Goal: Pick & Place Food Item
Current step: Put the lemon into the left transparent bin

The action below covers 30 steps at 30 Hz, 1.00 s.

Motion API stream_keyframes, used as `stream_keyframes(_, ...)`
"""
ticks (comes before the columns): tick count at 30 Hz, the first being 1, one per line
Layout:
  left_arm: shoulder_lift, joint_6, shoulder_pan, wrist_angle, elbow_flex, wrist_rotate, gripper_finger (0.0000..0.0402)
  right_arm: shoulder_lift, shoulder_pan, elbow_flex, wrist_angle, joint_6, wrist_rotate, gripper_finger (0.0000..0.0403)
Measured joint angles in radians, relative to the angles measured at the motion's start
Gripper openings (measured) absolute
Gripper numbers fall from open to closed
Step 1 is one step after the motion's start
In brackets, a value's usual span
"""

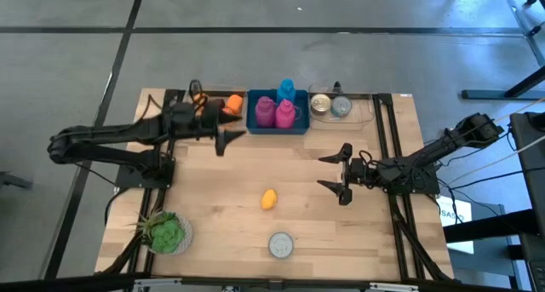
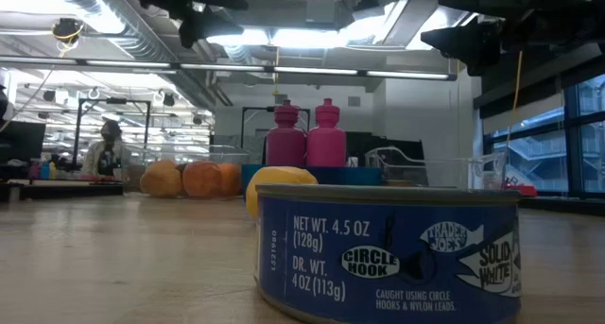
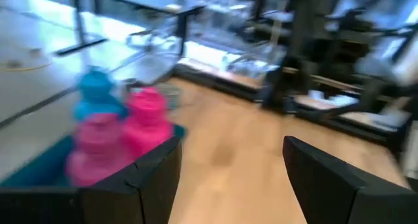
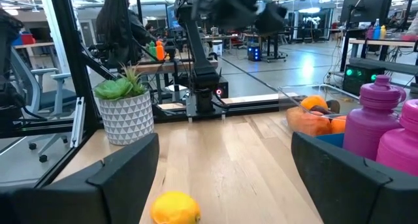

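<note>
lemon [image 1: 268,198] — left of right end effector [image 1: 332,174]

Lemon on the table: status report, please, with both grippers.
Left gripper open, empty, beside the blue bin. Right gripper open, empty, facing the lemon. Lemon alone on the wood, untouched. Path clear; tin can sits nearer the front edge.

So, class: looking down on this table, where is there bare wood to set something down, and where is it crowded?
Free: the wide middle stretch between the blue bin at the back and the lemon, and the front strip between the potted plant and the can. Crowded: the back edge, where oranges, bottles and tins sit side by side.
</note>
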Motion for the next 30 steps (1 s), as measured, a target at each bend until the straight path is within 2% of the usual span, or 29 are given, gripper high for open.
stream_keyframes(6,-0.014,-0.078,-0.115,0.190,-0.140,0.013,0.0255,0.000,-0.013,0.000,-0.004,0.005,0.000,0.0345)
stream_keyframes(15,-0.009,-0.101,-0.229,0.207,-0.204,0.015,0.0255,0.000,-0.043,0.000,-0.009,0.034,0.000,0.0345)
stream_keyframes(20,-0.008,-0.109,-0.241,0.204,-0.226,0.008,0.0255,0.000,-0.046,0.000,-0.009,0.037,0.000,0.0345)
stream_keyframes(24,0.027,-0.183,-0.240,0.228,-0.227,-0.033,0.0255,0.000,-0.046,0.000,-0.009,0.037,0.000,0.0345)
stream_keyframes(26,0.050,-0.148,-0.244,0.279,-0.226,-0.057,0.0255,0.000,-0.046,0.000,-0.008,0.037,0.000,0.0345)
stream_keyframes(30,0.093,0.021,-0.302,0.434,-0.226,-0.124,0.0255,0.000,-0.046,0.000,-0.008,0.042,0.000,0.0345)
